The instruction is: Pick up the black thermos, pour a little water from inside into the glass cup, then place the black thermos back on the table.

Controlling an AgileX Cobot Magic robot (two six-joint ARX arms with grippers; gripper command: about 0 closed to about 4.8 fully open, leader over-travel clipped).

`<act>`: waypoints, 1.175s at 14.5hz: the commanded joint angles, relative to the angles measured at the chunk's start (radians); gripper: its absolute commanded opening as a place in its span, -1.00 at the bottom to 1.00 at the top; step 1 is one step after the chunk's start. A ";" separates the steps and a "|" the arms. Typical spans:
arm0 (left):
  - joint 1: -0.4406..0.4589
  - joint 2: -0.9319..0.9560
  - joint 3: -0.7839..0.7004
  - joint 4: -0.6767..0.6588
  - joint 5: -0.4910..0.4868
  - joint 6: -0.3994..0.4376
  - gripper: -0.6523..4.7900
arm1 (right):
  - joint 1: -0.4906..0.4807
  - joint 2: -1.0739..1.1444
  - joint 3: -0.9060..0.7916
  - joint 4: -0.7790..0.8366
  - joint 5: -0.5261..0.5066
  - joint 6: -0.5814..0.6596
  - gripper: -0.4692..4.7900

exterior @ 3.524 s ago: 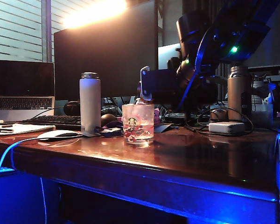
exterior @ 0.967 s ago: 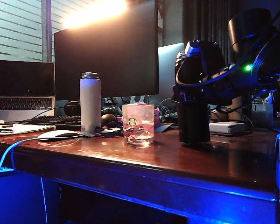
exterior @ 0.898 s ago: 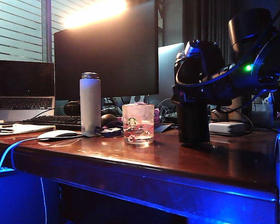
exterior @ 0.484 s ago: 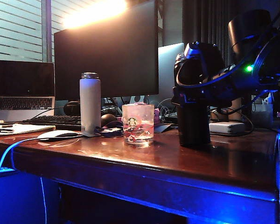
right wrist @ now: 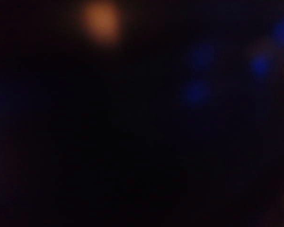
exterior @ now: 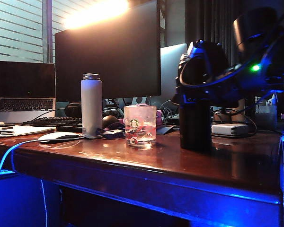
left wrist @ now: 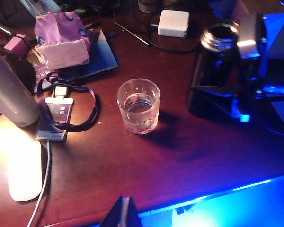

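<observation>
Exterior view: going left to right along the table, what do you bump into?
Laptop → mouse → white flask → glass cup → black thermos with the right tool around it.

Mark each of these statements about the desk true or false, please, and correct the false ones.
1. The black thermos stands upright on the table. True.
2. The glass cup is empty. False: the glass cup holds a little water.
3. The right claw is at the thermos's upper part. True.
4. The white flask lies on its side. False: the white flask stands upright, left of the cup.
5. The left claw grips the cup. False: the left claw hangs near the table's front edge, apart from the cup.
</observation>
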 commanded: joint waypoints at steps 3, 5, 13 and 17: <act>0.000 -0.002 0.003 0.012 0.004 0.003 -0.77 | 0.001 -0.101 -0.072 0.016 0.011 0.000 0.86; 0.000 -0.002 0.003 0.012 0.004 0.003 -0.77 | 0.004 -0.144 -0.082 0.014 0.006 0.000 0.86; 0.000 -0.002 0.003 0.012 0.004 0.003 -0.77 | 0.003 -0.575 -0.302 -0.109 0.126 -0.003 -0.84; 0.000 -0.002 0.003 0.011 0.004 0.003 -0.77 | 0.003 -0.901 -0.371 -0.491 0.184 -0.005 -0.84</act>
